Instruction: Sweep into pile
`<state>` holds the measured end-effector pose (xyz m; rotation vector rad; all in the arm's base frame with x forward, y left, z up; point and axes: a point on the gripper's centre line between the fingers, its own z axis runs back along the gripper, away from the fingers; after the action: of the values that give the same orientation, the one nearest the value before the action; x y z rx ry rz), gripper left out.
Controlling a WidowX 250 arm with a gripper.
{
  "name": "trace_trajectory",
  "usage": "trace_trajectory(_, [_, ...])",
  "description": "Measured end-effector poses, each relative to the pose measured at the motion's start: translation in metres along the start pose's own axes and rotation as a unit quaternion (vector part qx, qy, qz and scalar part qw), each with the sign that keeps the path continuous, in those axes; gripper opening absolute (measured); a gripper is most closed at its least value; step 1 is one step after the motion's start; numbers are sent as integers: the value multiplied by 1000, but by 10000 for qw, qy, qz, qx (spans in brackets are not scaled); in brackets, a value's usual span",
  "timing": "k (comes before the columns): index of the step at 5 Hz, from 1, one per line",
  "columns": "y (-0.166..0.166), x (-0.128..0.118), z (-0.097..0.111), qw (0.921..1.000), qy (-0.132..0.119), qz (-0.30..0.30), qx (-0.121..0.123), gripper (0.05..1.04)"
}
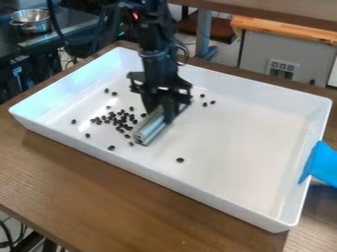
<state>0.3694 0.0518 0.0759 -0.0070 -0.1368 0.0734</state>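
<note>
Black pellets are lying in a loose cluster with scattered outliers inside the white tray. Pincer is gripping a grooved metal bar just beside the cluster; tray is resting on the wooden bench.

Small, dark, rounded pieces form a loose cluster in the white tray, with strays around it. A grooved silvery bar slants beside them, held by the end effector.
</note>
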Motion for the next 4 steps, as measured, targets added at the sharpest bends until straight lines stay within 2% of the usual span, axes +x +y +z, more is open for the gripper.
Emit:
trace_trajectory(1, [32,1,-2,9998,187,68,32,370])
trace_trajectory(2, [63,-6,0,9997,246,32,91,370])
trace_trajectory(4, [125,-9,4,9989,305,45,367,370])
